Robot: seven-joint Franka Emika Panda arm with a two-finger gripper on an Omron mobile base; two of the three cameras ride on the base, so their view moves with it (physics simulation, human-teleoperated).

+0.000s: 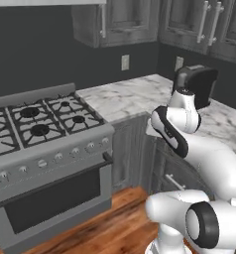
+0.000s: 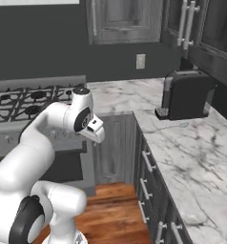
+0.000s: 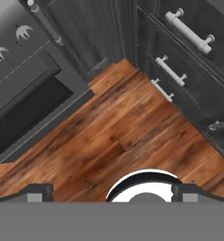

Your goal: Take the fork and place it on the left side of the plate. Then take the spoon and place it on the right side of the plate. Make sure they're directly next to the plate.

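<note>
Pincer [image 3: 112, 193] spread wide and empty, aimed down at wood floor [image 3: 118, 132], with oven [image 3: 29, 94] to its upper left, drawers [image 3: 189, 70] upper right.

We see soft, even rendered light with hardly any shadows. Dark walls look dim; pale marble counter [image 2: 196, 147] looks bright. Edges appear slightly blurred.
</note>
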